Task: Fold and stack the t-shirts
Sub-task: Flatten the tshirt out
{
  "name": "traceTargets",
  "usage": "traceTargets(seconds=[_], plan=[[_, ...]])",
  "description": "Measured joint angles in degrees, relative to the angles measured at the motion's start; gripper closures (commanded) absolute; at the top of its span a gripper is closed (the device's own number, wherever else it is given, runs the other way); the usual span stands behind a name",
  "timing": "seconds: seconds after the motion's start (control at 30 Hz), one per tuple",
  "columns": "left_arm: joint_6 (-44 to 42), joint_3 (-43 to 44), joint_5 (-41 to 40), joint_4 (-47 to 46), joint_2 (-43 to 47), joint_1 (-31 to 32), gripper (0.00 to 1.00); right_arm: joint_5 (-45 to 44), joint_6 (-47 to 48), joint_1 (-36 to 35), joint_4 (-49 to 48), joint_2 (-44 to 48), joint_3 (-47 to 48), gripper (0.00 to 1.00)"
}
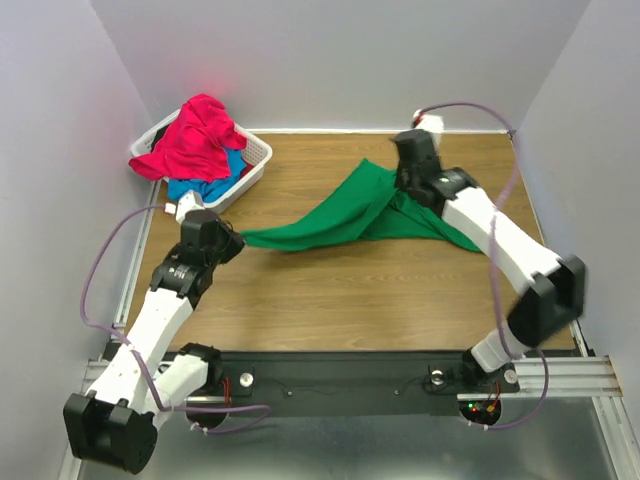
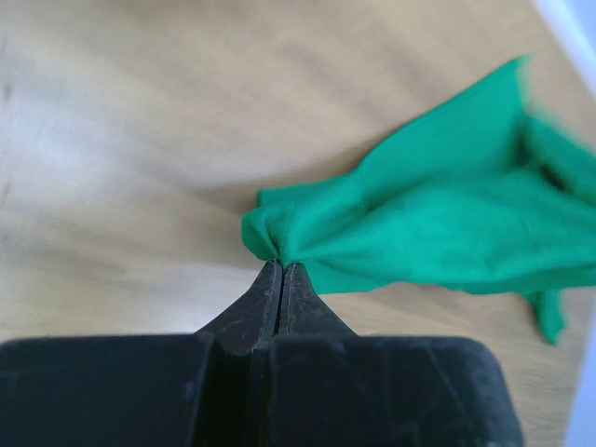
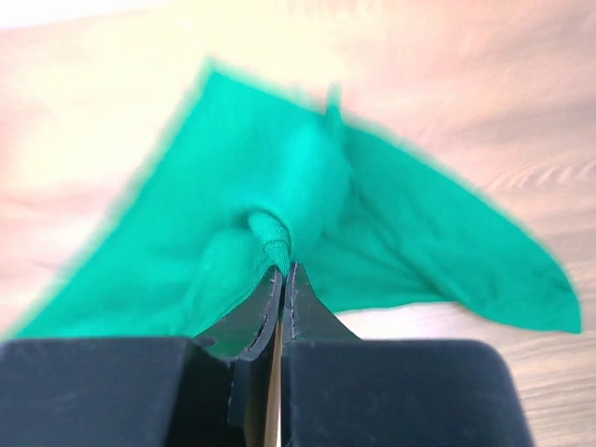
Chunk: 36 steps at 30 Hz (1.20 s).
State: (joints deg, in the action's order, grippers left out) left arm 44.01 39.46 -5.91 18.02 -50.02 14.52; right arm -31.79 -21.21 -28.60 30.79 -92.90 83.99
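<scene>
Soft green t-shirt (image 1: 352,215) strung between two pairs of jaws over a wooden table (image 1: 350,300). Left gripper (image 2: 281,267) pressed together on a bunched edge at its tips; right gripper (image 3: 282,270) likewise pinching a hem fold. Probably light, limp, prone to sagging; best held at corners.

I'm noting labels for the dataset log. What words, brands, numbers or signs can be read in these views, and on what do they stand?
None: no text can be read in any view.
The green t-shirt, pinkish-red t-shirt and blue t-shirt show plain cloth, with no print or tag in sight.
The white basket and the table carry no visible marking.
</scene>
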Motion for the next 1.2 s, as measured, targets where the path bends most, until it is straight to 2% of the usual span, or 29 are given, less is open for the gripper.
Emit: traceTargets(seconds=[0.13, 0.23, 0.3, 0.47, 0.63, 0.77, 0.9, 1.07, 1.17, 1.2], plan=[[-1.7, 10.7, 1.0, 1.5, 1.0, 0.0, 1.00, -0.9, -0.7, 0.0, 0.2, 14.7, 0.2, 1.00], [-2.8, 18.8, 1.6, 2.4, 1.7, 0.0, 1.00, -0.9, -1.4, 0.0, 1.7, 24.1, 4.3, 1.00], [-3.8, 27.4, 2.5, 3.1, 2.0, 0.0, 1.00, -0.6, -1.6, 0.0, 2.8, 28.2, 8.5, 1.00], [-5.7, 44.7, 6.1, 3.4, 1.7, 0.0, 1.00, 3.3, -1.5, 0.0, 5.5, 32.5, 22.1, 1.00], [-6.8, 55.9, 9.0, 2.8, 0.6, 0.0, 1.00, 9.0, -1.0, 0.0, 6.1, 32.7, 31.8, 1.00], [-7.8, 62.7, 10.1, 2.5, -1.9, 0.0, 1.00, 10.2, -0.3, 0.0, 6.6, 30.5, 36.0, 1.00], [-8.7, 65.5, 10.4, 1.6, -8.0, 0.0, 1.00, 6.4, 1.2, 0.0, 7.2, 23.5, 39.4, 1.00], [-10.6, 73.5, 10.1, 1.1, -25.4, -0.4, 1.00, -1.3, 4.8, 0.0, 6.6, 9.9, 45.3, 0.99], [-11.4, 84.3, 11.5, 2.4, -39.8, -1.6, 1.00, -2.7, 7.2, 2.4, 6.0, -3.2, 52.7, 1.00], [-11.5, 90.2, 12.7, 4.1, -45.7, -2.3, 1.00, -2.3, 7.7, 3.4, 5.9, -6.3, 54.9, 0.99]])
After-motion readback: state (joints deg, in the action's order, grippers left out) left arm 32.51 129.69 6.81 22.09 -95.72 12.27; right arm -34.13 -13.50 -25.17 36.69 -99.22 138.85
